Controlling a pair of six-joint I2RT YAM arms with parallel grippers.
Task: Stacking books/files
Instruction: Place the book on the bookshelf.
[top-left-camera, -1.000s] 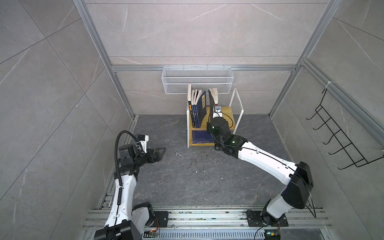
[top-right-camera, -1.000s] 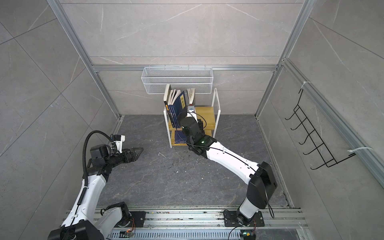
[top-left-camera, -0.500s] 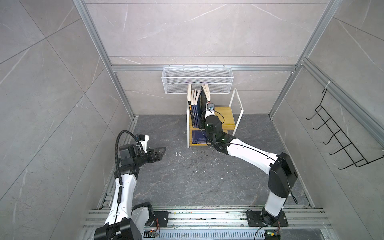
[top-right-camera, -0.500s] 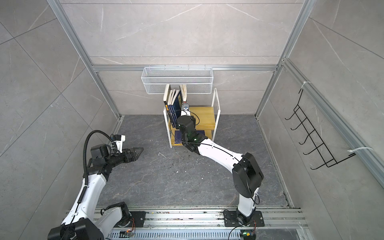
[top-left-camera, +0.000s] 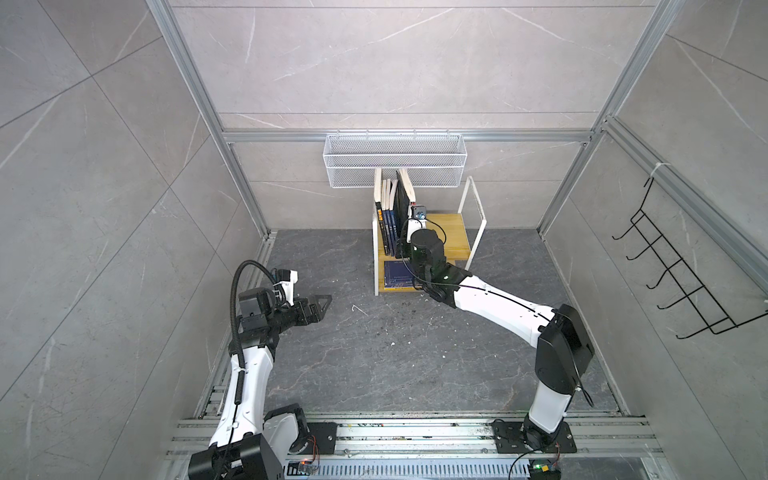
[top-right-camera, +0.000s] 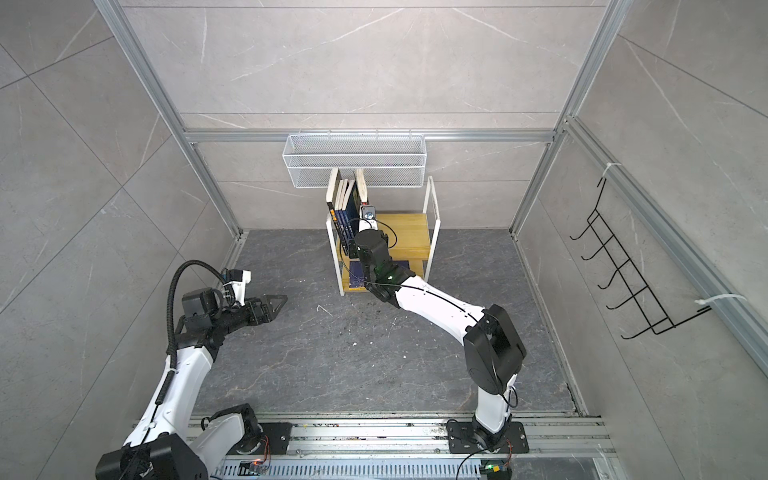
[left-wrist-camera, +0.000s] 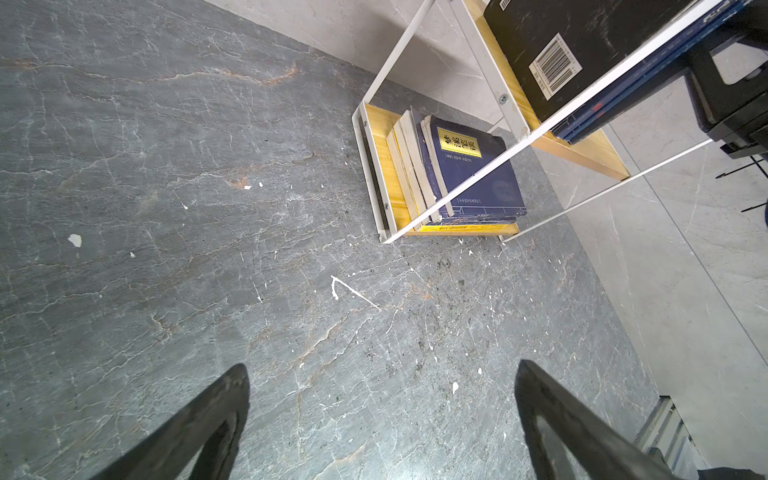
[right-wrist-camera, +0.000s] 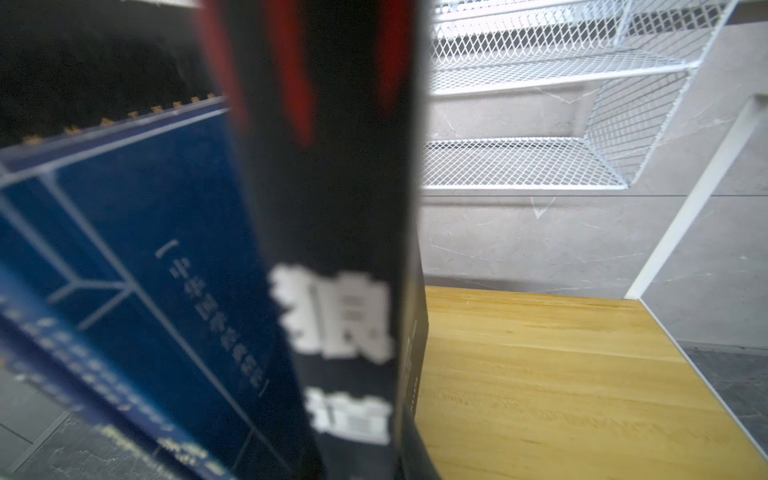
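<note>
While the left jaws are spread wide above the left edge of the dark grey stone-patterned surface (top-left-camera: 374, 353), with nothing between their black fingers (left-wrist-camera: 199, 424), the right jaws are hidden behind the wrist of the white right arm (top-left-camera: 498, 307) in both top views. They are not shown in the right wrist view either, so it cannot be told how far they are parted or whether anything is gripped.

That wrist view is filled by the blurred spine of a black paperback with white characters and red marks (right-wrist-camera: 332, 249). It is stood upright, and a navy paperback (right-wrist-camera: 137, 257) is leaned just beside it.

In a top view the black paperback (top-left-camera: 401, 199) is seen at the right end of a row of upright navy books (top-left-camera: 388, 224), which is packed against the left end of the upper wooden shelf of a white-framed book rack (top-left-camera: 453, 237). On the lower shelf a stack of books is laid flat, topped by a navy volume with a yellow title label (left-wrist-camera: 473, 174).

The rack is set at the middle of the surface's far edge, beneath a white wire-mesh basket (top-left-camera: 395, 162) hung on the back wall.
</note>
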